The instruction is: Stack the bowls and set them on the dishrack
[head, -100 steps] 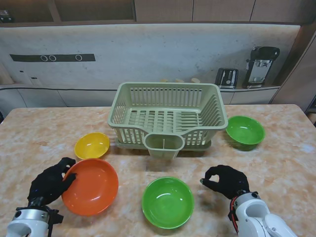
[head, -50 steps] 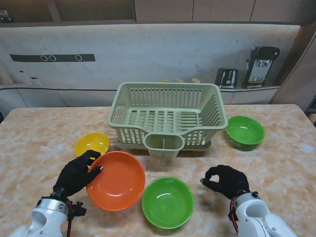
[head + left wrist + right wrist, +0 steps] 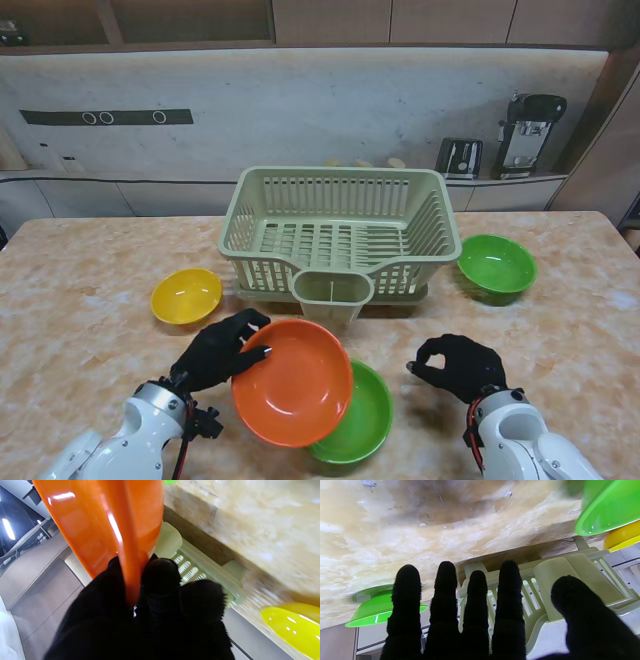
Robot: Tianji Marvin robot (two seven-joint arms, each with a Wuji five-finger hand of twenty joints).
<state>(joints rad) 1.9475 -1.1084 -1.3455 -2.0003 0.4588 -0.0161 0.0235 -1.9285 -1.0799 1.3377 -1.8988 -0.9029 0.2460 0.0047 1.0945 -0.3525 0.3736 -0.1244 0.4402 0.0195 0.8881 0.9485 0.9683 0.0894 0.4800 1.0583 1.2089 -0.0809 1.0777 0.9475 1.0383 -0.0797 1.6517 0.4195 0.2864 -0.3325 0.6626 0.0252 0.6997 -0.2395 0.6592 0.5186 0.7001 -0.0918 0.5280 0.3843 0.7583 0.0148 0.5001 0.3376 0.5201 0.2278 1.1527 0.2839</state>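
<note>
While left hand (image 3: pixel 215 352) pinches orange bowl (image 3: pixel 293 382) rim, seam visible only wrist-side, right hand (image 3: pixel 458 366) empty, fingers apart.

Both the left hand (image 3: pixel 215 352) and the right hand (image 3: pixel 458 366) wear fuzzy black gloves on glossy white rounded forearms, with thin red and black cables at each wrist.

An orange bowl (image 3: pixel 293 383) is seen at lower centre, green bowls (image 3: pixel 362 425) (image 3: pixel 497 264) beside it and at right, a yellow bowl (image 3: pixel 186 296) left; pale green dishrack (image 3: pixel 340 238); beige marbled table (image 3: pixel 80 330); black-gloved hands (image 3: pixel 215 351) (image 3: pixel 458 365).
</note>
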